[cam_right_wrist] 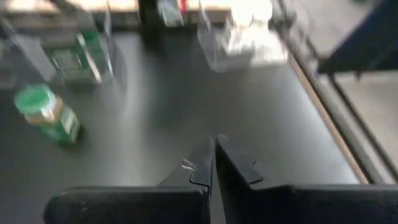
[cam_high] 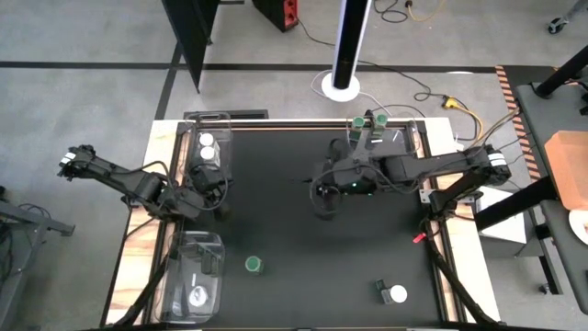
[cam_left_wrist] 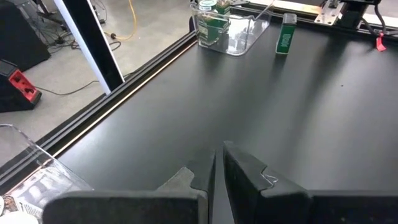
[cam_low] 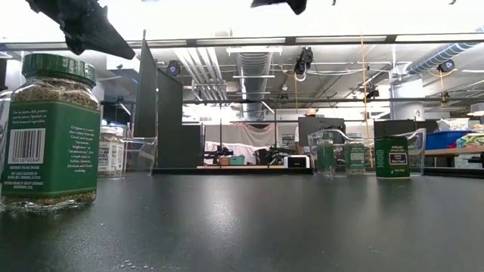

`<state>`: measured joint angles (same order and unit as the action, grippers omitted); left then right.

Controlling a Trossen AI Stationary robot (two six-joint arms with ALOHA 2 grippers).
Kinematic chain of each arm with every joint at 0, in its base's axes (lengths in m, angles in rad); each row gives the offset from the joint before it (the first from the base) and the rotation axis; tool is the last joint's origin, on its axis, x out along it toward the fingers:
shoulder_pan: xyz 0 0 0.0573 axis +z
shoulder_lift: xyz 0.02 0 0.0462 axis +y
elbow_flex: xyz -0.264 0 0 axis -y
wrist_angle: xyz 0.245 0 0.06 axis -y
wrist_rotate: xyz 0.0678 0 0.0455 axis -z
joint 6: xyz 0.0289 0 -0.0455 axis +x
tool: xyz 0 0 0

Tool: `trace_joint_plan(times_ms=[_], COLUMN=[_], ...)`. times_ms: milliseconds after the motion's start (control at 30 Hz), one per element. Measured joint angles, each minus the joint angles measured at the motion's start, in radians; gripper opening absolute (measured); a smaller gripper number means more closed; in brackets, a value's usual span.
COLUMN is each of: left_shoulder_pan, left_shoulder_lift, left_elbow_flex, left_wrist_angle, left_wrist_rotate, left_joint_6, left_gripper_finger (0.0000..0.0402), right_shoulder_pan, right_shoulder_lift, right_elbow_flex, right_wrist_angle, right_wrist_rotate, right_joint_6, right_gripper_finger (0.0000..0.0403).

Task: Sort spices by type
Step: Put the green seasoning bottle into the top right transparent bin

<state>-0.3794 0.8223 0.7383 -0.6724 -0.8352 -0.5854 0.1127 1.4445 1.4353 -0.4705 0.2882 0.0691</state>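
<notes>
High view: the right gripper hangs over the middle of the black table, its two dark fingers pressed together with nothing between them; the right wrist view shows the same closed pair above bare table top. The left gripper sits near the table's left edge, just beside a clear plastic rectangular tray holding two white-lidded spice jars; its fingers are likewise drawn together and empty.

Out from there, a green-lidded spice jar stands alone on the near part of the table, well apart from both grippers. A white-lidded jar lying by a dark block rests near the front right corner. At the far edge, right of centre, another clear tray holds green-lidded jars, and a small green box stands just beside it in the left wrist view. A third clear tray at the front left holds a white-lidded jar

The low view shows one green-lidded jar of dried herbs upright, close to the camera
</notes>
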Motion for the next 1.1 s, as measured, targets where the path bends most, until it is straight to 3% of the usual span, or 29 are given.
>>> trace_joint_plan(times_ms=[267, 667, 767, 900, 1100], left_shoulder_pan=[0.000, 0.000, 0.000, 0.000, 0.000], left_shoulder_lift=[0.003, 0.055, 0.071, 0.082, 0.101], left_elbow_flex=[0.000, 0.000, 0.000, 0.008, 0.082], left_wrist_angle=[0.001, 0.039, 0.101, 0.166, 0.165], left_wrist_rotate=[0.000, 0.000, 0.017, 0.116, 0.122], left_joint_6=[0.000, -0.001, 0.000, 0.054, 0.074], left_gripper_finger=[0.0016, 0.0016, 0.0016, 0.0016, 0.0016], right_shoulder_pan=[0.000, -0.006, -0.009, 0.016, 0.105], right_shoulder_lift=[0.000, 0.000, 0.000, 0.000, 0.004], right_elbow_flex=[-0.002, 0.031, 0.072, 0.100, 0.098], right_wrist_angle=[-0.281, -0.411, -0.529, -0.714, -0.867], right_wrist_rotate=[0.000, -0.043, -0.100, -0.146, -0.243], right_joint_6=[0.127, 0.165, 0.267, 0.447, 0.651], right_gripper_finger=[0.0009, 0.0009, 0.0009, 0.0009, 0.0009])
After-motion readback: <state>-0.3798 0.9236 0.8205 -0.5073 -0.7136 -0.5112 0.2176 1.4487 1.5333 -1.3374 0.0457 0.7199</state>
